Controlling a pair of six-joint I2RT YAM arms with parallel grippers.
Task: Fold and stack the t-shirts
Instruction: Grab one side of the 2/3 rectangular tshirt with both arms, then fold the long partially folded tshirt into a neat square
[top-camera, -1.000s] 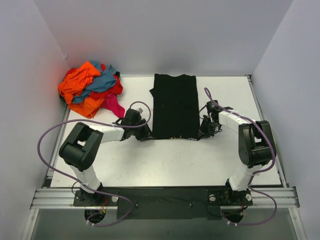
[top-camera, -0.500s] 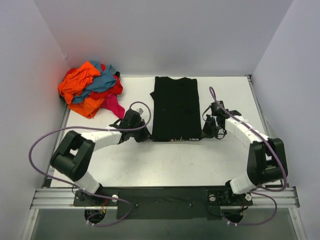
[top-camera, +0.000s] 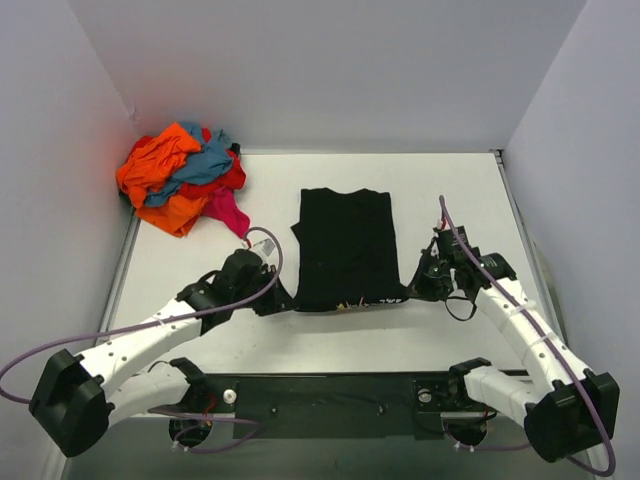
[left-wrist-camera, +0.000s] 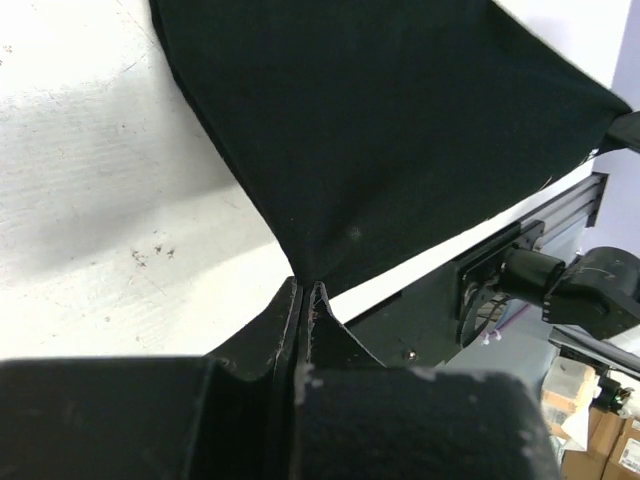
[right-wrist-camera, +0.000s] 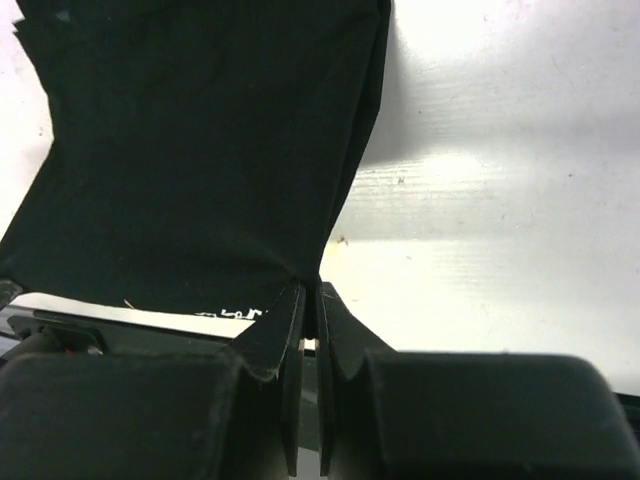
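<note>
Two tools grip the near corners of the flat black cloth t-shirt (top-camera: 343, 245) on the white counter (top-camera: 450, 190) in the overhead view: the left tool (top-camera: 282, 303) and the right tool (top-camera: 412, 292). A crumpled heap of orange, teal, red and magenta t-shirts (top-camera: 185, 178) lies at the far left. From the left wrist we see its tool (left-wrist-camera: 305, 290) pinched tight on a black corner. From the right wrist we see its tool (right-wrist-camera: 308, 290) likewise clamped on the cloth.
</note>
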